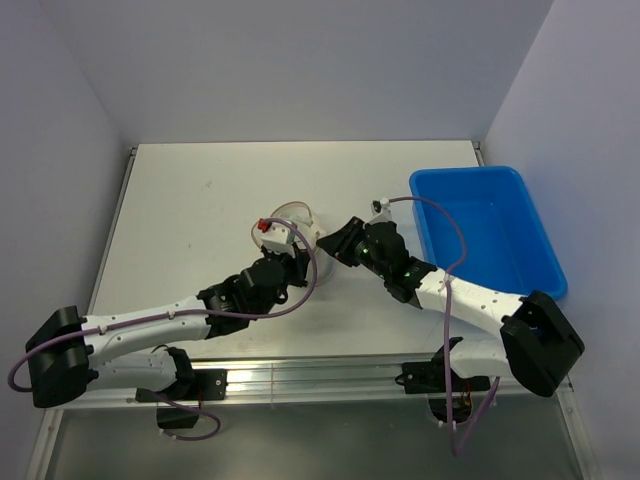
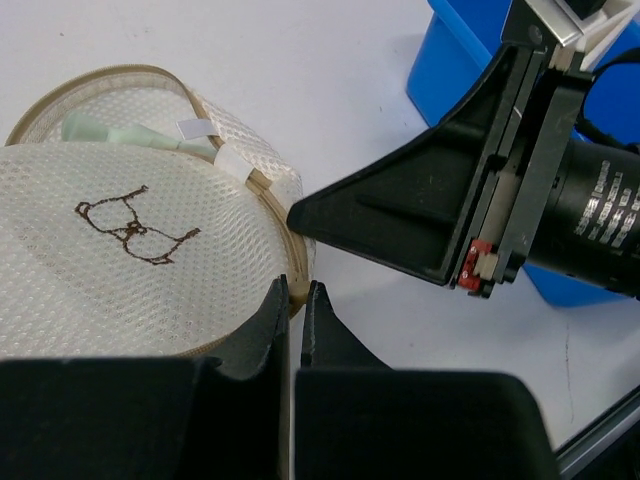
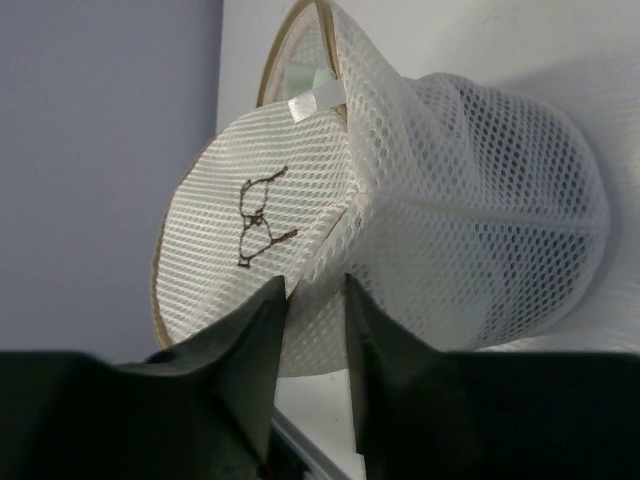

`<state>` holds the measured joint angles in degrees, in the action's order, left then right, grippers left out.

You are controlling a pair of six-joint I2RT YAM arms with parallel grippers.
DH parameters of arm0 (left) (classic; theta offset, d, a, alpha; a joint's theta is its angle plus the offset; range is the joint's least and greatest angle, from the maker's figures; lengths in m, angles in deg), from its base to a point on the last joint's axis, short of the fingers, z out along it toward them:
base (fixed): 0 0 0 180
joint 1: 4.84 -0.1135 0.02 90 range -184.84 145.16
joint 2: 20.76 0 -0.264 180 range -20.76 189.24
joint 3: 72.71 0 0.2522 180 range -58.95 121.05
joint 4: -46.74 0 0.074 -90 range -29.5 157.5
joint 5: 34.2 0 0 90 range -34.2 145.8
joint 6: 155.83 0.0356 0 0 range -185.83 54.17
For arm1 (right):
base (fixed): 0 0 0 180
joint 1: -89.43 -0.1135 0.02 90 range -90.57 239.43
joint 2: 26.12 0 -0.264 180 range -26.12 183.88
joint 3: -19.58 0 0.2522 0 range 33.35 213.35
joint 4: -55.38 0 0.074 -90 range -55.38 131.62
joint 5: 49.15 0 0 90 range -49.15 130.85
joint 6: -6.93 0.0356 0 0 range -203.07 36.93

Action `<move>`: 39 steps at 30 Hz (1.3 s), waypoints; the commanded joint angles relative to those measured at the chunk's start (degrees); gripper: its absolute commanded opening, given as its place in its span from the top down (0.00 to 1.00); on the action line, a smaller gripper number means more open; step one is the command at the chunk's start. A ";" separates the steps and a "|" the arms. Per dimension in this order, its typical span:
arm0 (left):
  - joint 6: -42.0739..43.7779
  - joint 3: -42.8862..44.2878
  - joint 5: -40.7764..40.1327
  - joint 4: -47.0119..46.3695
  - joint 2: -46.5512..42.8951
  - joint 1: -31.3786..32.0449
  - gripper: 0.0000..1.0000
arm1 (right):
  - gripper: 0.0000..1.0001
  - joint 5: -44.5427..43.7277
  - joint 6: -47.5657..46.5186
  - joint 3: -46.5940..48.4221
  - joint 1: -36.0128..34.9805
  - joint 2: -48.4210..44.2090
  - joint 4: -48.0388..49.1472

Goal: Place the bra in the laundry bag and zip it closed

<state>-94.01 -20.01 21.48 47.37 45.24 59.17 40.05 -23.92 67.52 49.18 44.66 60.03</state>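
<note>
The laundry bag [image 1: 297, 215] is a cream mesh drum lying on its side mid-table. Its round lid [image 2: 130, 260] carries a dark mark [image 2: 135, 225] and stands ajar at the top. Through that gap a pale green bit of fabric [image 2: 100, 131] shows inside, apparently the bra. My left gripper [image 2: 296, 288] is shut on the beige zip pull at the lid's rim [image 2: 262, 190]. My right gripper [image 3: 315, 285] is closing on a fold of the bag's mesh wall [image 3: 480, 200] just behind the lid. In the top view both grippers [image 1: 293, 247] [image 1: 333, 243] meet at the bag's near side.
A blue plastic bin [image 1: 490, 228] stands at the right of the table, close behind the right arm. Two small white tags [image 2: 195, 128] stick out at the lid's hinge side. The right gripper's body [image 2: 430, 215] sits very near the left fingers.
</note>
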 commanded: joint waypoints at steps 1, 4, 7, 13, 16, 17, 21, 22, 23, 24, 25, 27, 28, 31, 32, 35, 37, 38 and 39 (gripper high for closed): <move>-0.29 -0.97 1.28 -4.28 -2.54 0.15 1.00 | 0.73 -2.01 0.44 3.44 -0.27 0.58 2.59; -0.03 -1.76 1.54 -4.10 -3.68 0.24 1.00 | 0.93 -3.42 -0.44 3.97 -0.18 0.58 3.03; -0.47 -2.64 0.75 -1.91 -5.17 0.24 1.00 | 1.00 -3.68 -2.28 4.76 0.35 1.02 2.86; -2.40 -5.19 -1.79 3.36 -9.47 0.24 1.00 | 1.00 -3.86 -5.27 5.03 4.03 2.43 3.82; -3.80 -6.42 -3.90 7.22 -12.19 0.24 1.00 | 1.00 -4.03 -7.20 5.03 6.49 2.69 4.61; -4.24 -6.68 -4.52 8.19 -12.99 0.24 1.00 | 1.00 -3.78 -7.91 5.03 7.02 3.13 5.05; -7.58 -7.65 -9.61 15.65 -15.98 0.24 1.00 | 1.00 -0.09 -10.98 8.00 10.54 5.94 6.55; -8.20 -7.74 -11.53 17.76 -17.03 0.15 1.00 | 1.00 1.31 -12.47 8.88 11.67 8.29 6.37; -8.55 -7.91 -12.16 18.22 -17.65 0.15 1.00 | 1.00 2.20 -13.18 10.29 12.03 9.54 5.67; -8.73 -8.09 -12.60 18.31 -18.44 0.15 1.00 | 1.00 2.55 -14.76 13.34 12.30 11.03 3.84; -8.38 -8.09 -12.69 17.88 -18.71 0.15 1.00 | 1.00 3.60 -15.38 14.85 12.39 13.65 2.69; -6.98 -7.74 -11.65 14.90 -18.63 0.15 1.00 | 1.00 5.10 -16.26 18.37 12.39 15.25 -0.47; -6.36 -7.56 -10.51 13.75 -18.28 0.15 1.00 | 1.00 6.84 -16.35 18.91 12.21 15.70 -1.09; -5.57 -6.77 -4.89 6.11 -15.39 0.24 1.00 | 0.64 5.99 -17.41 19.01 9.93 12.91 -6.36; -5.65 -6.34 -4.00 4.96 -14.24 0.33 1.00 | 0.46 5.72 -16.97 17.78 9.32 11.50 -6.81; -5.48 -5.10 -2.33 0.74 -10.55 0.42 1.00 | 0.34 6.16 -13.73 9.80 6.68 3.94 -4.10; -5.04 -4.92 -0.75 -2.86 -8.97 0.50 1.00 | 0.33 5.02 -11.18 4.25 3.26 -1.32 -2.42; -4.69 -4.92 -0.48 -3.83 -8.61 0.68 1.00 | 0.33 4.67 -10.21 2.49 2.12 -2.65 -1.64; -4.60 -4.92 -0.22 -4.62 -7.82 0.77 1.00 | 0.33 5.01 -8.46 0.21 0.54 -3.80 -0.15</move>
<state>-99.94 -27.51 18.64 50.65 36.45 59.41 46.26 -36.09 71.91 53.31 45.26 56.23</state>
